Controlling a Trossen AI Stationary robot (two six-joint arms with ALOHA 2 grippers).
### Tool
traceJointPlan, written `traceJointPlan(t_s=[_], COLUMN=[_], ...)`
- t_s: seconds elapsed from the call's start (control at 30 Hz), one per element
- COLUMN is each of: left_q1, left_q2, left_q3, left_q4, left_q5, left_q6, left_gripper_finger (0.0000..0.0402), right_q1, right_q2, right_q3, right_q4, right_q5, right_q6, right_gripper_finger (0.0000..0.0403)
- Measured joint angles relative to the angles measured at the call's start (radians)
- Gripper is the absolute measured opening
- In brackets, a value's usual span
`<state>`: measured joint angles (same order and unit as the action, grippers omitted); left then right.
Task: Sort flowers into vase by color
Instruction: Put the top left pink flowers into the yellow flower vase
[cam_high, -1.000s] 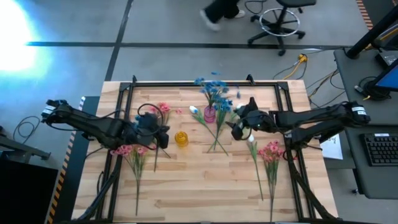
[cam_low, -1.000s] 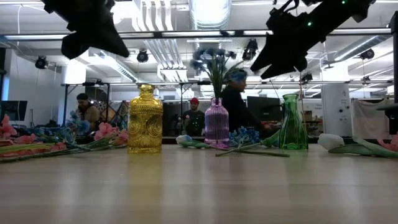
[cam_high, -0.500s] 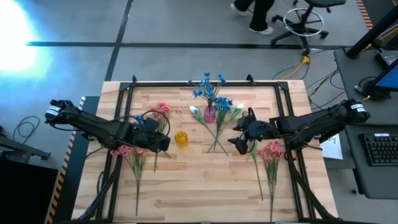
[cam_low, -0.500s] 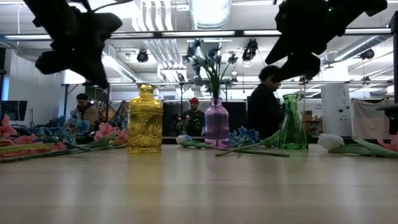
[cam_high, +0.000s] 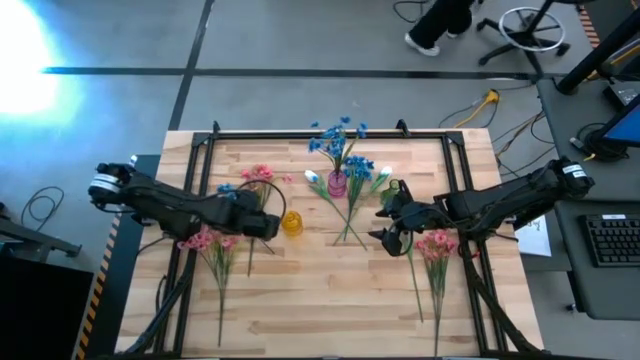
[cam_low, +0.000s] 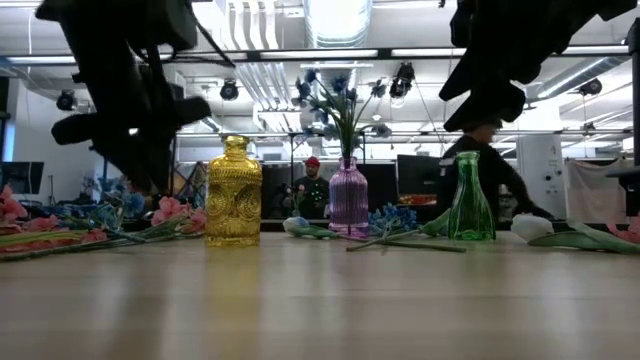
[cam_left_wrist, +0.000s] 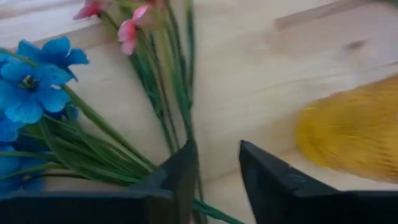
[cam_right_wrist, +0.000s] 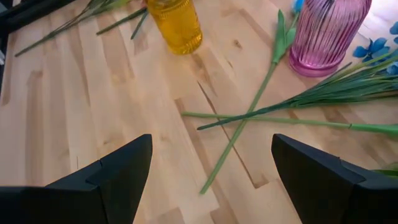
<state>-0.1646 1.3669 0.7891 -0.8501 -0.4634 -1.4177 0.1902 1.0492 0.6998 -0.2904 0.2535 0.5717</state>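
Stems lie right under our left pincer (cam_left_wrist: 214, 171), whose two fingers stand a little apart with nothing caught between them: green stalks of a pink spray (cam_left_wrist: 134, 28) run up between and just beyond the fingertips, a blue spray (cam_left_wrist: 34, 84) lies to one side of them, and the yellow vase (cam_left_wrist: 351, 134) sits close on the other side. We judge the step in hand to be picking one stalk from this tangle, so we want the fingers to straddle a single pink stem low on its stalk, clear of the blue leaves, before closing.

Our right pincer (cam_right_wrist: 211, 165) hangs wide open and empty above the counter (cam_right_wrist: 93, 106), with crossed green stems (cam_right_wrist: 249, 121) ahead of it and the purple vase (cam_right_wrist: 329, 31) beyond those. In the high view that vase (cam_high: 338, 183) already carries blue blossoms (cam_high: 338, 140), and pink flowers (cam_high: 436, 245) lie just beside the right pincer.
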Motion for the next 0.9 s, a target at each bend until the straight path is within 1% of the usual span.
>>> traceJointPlan(t_s=[0.13, 0.23, 0.53, 0.8, 0.9], left_q1=[0.041, 0.074, 0.173, 0.184, 0.184], left_q2=[0.058, 0.088, 0.156, 0.169, 0.169], left_q3=[0.000, 0.000, 0.000, -0.010, -0.020], left_q4=[-0.006, -0.006, 0.000, 0.013, 0.043], left_q5=[0.002, 0.003, 0.012, 0.038, 0.056], left_q6=[0.001, 0.004, 0.079, 0.100, 0.109], left_gripper_finger=[0.0167, 0.0186, 0.0184, 0.0180, 0.0180], right_q1=[0.000, 0.000, 0.000, 0.000, 0.000], right_q2=[0.000, 0.000, 0.000, 0.000, 0.000], right_q3=[0.000, 0.000, 0.000, 0.000, 0.000], right_q4=[-0.007, -0.019, -0.027, -0.027, -0.027], right_q5=[0.000, 0.000, 0.000, 0.001, 0.001], right_q6=[-0.008, -0.008, -0.014, -0.023, -0.023], right_gripper_finger=[0.0317, 0.0316, 0.0315, 0.0315, 0.0315])
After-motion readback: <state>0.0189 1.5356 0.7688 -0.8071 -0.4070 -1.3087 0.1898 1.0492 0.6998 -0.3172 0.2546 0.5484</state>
